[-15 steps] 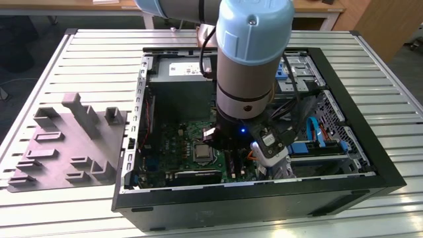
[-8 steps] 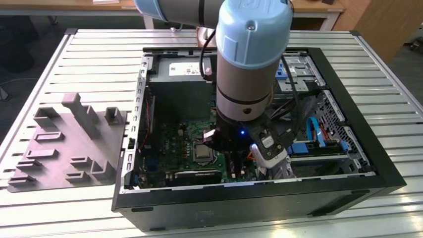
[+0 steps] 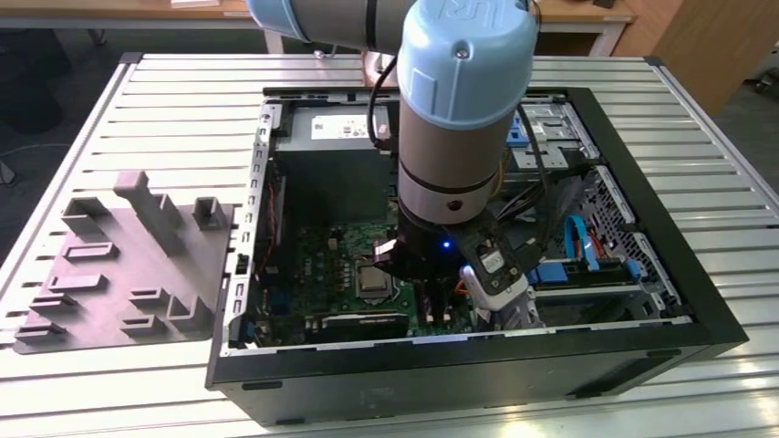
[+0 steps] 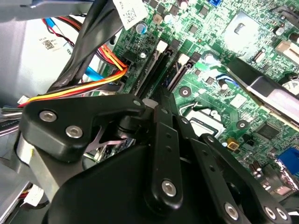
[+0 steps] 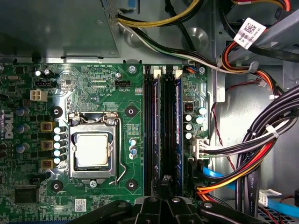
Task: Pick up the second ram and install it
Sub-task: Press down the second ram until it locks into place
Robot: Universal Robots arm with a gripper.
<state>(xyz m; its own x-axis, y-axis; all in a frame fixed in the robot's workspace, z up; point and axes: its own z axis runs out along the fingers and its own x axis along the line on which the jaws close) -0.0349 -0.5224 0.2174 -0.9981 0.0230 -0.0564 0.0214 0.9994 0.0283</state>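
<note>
Though can't be totally sure, looks like the seating step: gripper [image 5: 164, 181] pressed together, pinching nothing, second ram [image 5: 179, 130] standing in the motherboard [image 5: 93, 84] right beside its tips. Probably calls for a straight, even push.

From my desk I can read one word for certain: DELL. A white tag [image 5: 249, 31] on the cable bundle [image 5: 233, 49] carries a square code and fine print, too small to read. The green motherboard [image 5: 93, 84] bears tiny white lettering, a white logo [image 5: 7, 125] at its edge and a small coded sticker [image 5: 80, 204] — all but the logo illegible to me.
</note>
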